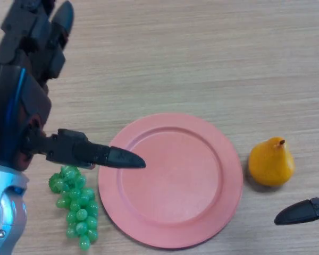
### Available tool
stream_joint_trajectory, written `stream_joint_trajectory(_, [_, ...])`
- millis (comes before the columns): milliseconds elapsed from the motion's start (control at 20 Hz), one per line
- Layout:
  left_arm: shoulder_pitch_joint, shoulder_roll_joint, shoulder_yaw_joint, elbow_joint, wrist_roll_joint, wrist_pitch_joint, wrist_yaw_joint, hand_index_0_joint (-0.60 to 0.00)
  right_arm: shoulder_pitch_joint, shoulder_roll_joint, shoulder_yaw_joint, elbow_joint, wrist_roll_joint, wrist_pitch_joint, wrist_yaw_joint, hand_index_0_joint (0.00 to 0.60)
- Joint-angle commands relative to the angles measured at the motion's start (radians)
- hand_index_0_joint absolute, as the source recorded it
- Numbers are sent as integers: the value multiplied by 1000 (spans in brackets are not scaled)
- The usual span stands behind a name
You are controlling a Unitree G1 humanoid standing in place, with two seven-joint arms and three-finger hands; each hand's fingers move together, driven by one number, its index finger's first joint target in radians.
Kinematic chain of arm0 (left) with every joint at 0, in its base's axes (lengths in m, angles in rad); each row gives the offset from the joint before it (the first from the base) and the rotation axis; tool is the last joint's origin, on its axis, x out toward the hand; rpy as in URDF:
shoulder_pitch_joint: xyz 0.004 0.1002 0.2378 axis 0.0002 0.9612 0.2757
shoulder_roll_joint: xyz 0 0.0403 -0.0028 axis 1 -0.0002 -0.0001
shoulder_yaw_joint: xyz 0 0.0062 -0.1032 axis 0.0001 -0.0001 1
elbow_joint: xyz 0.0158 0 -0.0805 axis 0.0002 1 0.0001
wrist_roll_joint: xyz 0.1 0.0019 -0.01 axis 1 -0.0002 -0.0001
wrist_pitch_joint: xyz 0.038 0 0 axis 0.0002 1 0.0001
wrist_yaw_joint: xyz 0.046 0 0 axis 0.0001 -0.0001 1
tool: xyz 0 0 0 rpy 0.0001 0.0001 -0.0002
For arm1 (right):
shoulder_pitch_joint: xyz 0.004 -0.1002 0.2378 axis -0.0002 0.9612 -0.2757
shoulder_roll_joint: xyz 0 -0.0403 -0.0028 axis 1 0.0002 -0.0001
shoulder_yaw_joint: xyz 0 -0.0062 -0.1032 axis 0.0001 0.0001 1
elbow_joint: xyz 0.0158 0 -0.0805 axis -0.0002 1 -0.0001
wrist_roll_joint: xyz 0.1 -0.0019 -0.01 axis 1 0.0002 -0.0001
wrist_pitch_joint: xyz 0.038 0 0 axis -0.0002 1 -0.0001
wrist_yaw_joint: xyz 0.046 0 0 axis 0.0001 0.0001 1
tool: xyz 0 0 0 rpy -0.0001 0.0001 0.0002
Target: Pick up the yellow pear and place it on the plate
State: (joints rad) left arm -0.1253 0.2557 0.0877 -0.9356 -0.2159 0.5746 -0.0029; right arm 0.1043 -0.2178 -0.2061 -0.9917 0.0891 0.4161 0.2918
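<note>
A yellow pear (271,162) lies on the wooden table just right of a pink plate (170,179), close to the rim but apart from it. The plate holds nothing. My left hand (37,42) is at the left, raised above the table, its fingers straight and its thumb (103,155) reaching over the plate's left rim; it holds nothing. Of my right hand only one fingertip (303,211) shows at the lower right edge, below and a little right of the pear, not touching it.
A bunch of green grapes (75,204) lies on the table at the lower left, just left of the plate and below my left hand.
</note>
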Motion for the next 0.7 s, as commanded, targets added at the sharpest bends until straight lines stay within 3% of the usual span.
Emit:
stream_joint_trajectory(50, [-23,20,53,-38,26,-114,6,0,-22,-14,-3,-46,40,-115,-26,0])
stream_joint_trajectory(350, [-2,30,93,8,-20,-128,-32,0,-34,-19,5,-38,52,-76,-26,0])
stream_joint_trajectory(550, [17,50,100,9,-23,-87,-109,0,-31,-5,-19,6,165,-68,-41,0])
stream_joint_trajectory(700, [48,47,121,57,-7,-117,-178,0,-45,-25,-16,106,198,-90,-44,0])
